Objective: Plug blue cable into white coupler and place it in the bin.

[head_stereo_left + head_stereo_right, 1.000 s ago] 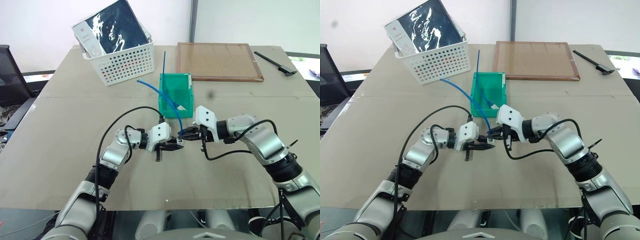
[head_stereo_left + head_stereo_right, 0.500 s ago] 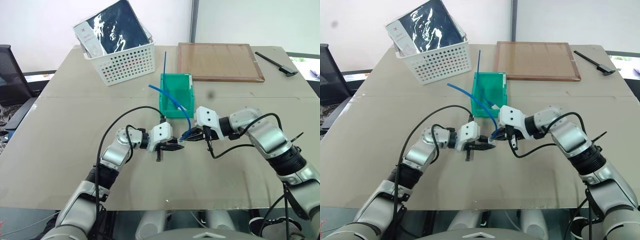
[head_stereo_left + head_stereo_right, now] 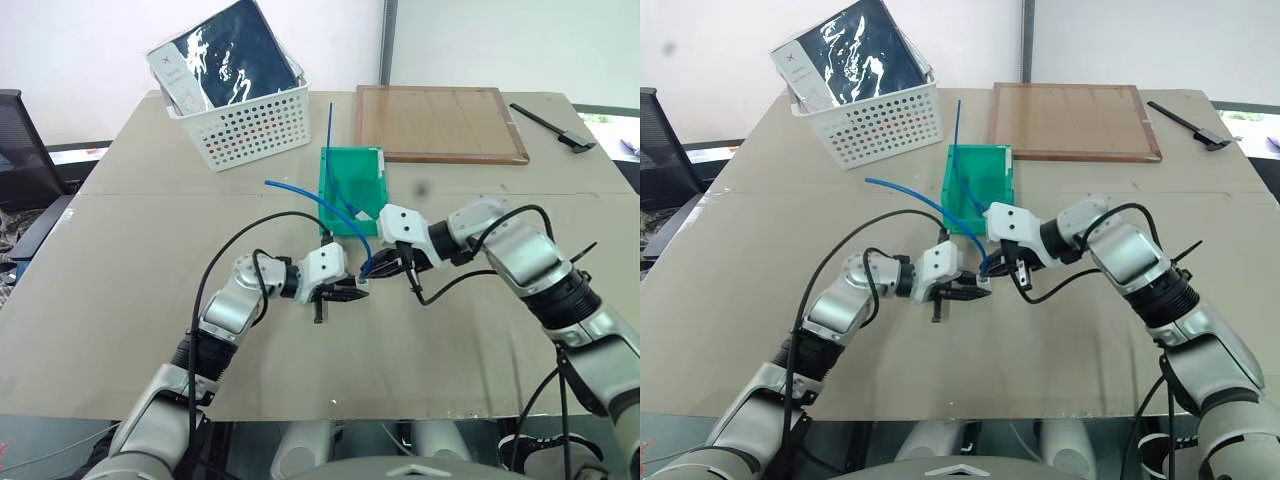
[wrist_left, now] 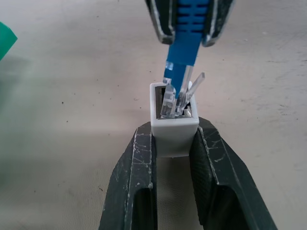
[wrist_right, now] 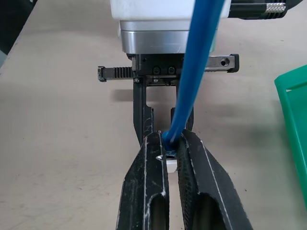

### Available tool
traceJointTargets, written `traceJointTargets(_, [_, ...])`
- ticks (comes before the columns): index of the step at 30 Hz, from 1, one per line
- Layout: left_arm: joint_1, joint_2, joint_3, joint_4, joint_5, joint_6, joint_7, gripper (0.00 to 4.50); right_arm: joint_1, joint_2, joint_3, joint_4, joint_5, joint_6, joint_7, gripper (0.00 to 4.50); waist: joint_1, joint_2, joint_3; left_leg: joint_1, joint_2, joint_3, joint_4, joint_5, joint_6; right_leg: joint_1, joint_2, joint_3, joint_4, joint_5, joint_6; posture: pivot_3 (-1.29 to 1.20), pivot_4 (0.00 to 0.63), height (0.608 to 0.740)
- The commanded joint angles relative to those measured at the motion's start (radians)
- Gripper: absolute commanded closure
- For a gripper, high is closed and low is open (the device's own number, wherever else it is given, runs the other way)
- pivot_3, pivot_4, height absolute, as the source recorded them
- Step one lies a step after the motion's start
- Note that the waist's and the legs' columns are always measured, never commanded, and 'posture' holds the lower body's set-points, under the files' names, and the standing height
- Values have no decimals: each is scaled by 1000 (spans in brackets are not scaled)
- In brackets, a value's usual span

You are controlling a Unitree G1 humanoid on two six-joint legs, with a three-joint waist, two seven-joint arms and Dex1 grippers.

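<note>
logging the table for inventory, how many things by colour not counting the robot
blue: 2, curved cable, straight cable
white: 2, coupler, basket
green: 1, bin
brown: 1, board
black: 1, tool
total: 7

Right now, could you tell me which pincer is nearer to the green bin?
Right. The right pincer, shut on the blue cable, is just in front of the bin; the left pincer, shut on the white coupler, sits farther from the bin.
</note>
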Motion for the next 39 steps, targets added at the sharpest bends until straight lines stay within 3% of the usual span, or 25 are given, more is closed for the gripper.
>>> traceJointTargets(1, [-8,-6,-9,-71,-5,39,5,4148,-12,0,35,20,-33,23,19,4500,0,0,0,0,0,0,0,0,0,0,0,0,0,0,0,0,150,740])
traceJointTargets(10, [-12,3,-7,-117,-12,93,4,4148,-30,-21,32,32,-49,40,55,4500,0,0,0,-1,0,0,0,0,0,-1,0,0,0,0,0,0,150,740])
traceJointTargets(39, [27,-6,-21,42,28,-87,20,4148,-83,15,57,39,-37,111,102,4500,2,0,0,-2,0,0,0,0,0,-2,0,0,0,0,0,0,150,740])
